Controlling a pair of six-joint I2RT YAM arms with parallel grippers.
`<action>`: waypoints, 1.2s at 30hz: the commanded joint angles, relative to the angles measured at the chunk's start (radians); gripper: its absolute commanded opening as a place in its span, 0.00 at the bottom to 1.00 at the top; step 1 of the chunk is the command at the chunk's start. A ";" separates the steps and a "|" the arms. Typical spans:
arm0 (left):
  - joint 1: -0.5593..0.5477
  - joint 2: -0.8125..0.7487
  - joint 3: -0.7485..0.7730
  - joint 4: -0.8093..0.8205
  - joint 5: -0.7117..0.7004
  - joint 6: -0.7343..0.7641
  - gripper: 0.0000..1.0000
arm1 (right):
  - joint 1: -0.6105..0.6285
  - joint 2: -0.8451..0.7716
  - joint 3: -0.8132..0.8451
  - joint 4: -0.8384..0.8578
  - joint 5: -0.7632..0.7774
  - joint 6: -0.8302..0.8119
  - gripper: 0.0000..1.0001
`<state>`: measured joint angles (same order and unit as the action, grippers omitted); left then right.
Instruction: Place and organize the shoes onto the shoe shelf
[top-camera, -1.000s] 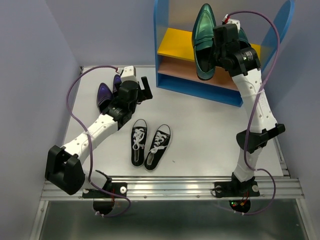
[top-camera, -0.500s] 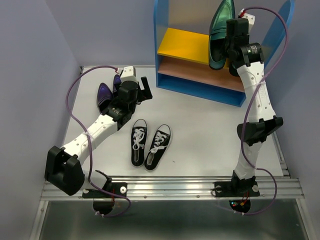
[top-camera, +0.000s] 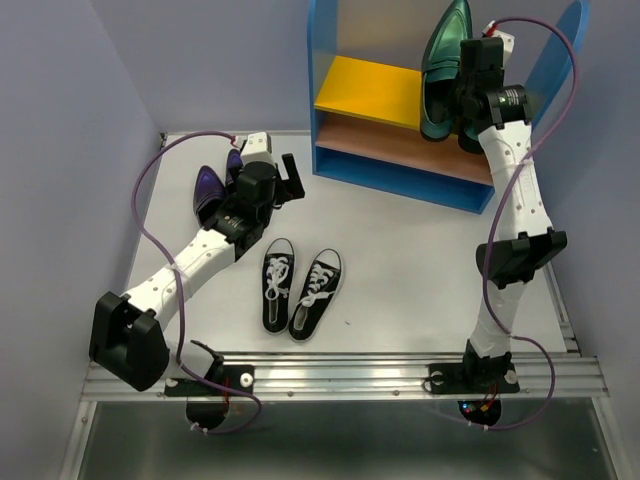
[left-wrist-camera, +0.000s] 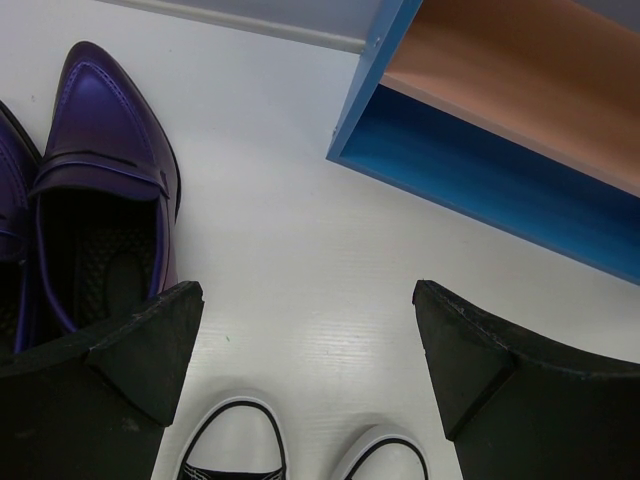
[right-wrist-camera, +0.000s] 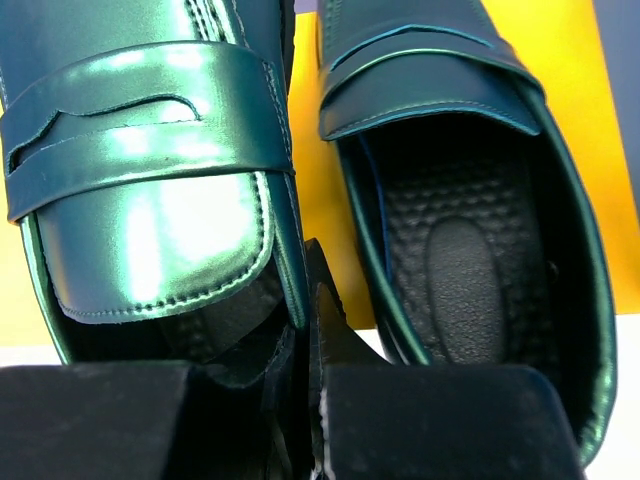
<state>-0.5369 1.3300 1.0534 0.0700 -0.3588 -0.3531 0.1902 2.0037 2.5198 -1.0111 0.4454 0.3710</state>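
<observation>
My right gripper (top-camera: 462, 100) (right-wrist-camera: 312, 300) is shut on the side wall of a glossy dark green loafer (top-camera: 440, 68) (right-wrist-camera: 150, 150), holding it over the right end of the shoe shelf's (top-camera: 330, 110) yellow upper board (top-camera: 365, 90) (right-wrist-camera: 585, 60). The second green loafer (right-wrist-camera: 460, 200) lies right beside it on that board. My left gripper (top-camera: 290, 178) (left-wrist-camera: 305, 350) is open and empty above the table. The dark purple shoes (top-camera: 210, 185) (left-wrist-camera: 100, 190) lie left of it. The black canvas sneakers (top-camera: 278, 283) (left-wrist-camera: 235, 450) stand side by side just in front.
The shelf's tan middle board (top-camera: 400, 145) (left-wrist-camera: 540, 80) and blue base (top-camera: 400, 180) (left-wrist-camera: 480, 190) hold no shoes in view. Purple cables loop over both arms. Grey walls close in the table on the left, back and right.
My right arm has carried the green loafer right, from in front of the shelf's middle to the right end of the yellow board, then lowered it slightly. The left arm has not moved.
</observation>
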 joint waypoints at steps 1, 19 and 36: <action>-0.002 -0.018 -0.004 0.028 -0.015 0.006 0.98 | -0.006 -0.026 0.014 0.175 -0.028 0.034 0.01; -0.003 -0.017 -0.009 0.028 -0.026 0.014 0.98 | -0.034 -0.025 -0.032 0.174 -0.030 0.051 0.02; -0.003 -0.009 0.007 0.024 -0.022 0.016 0.98 | -0.034 -0.031 0.002 0.178 -0.065 0.049 0.62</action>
<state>-0.5369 1.3300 1.0534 0.0696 -0.3676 -0.3489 0.1635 2.0029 2.4790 -0.8677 0.3931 0.4232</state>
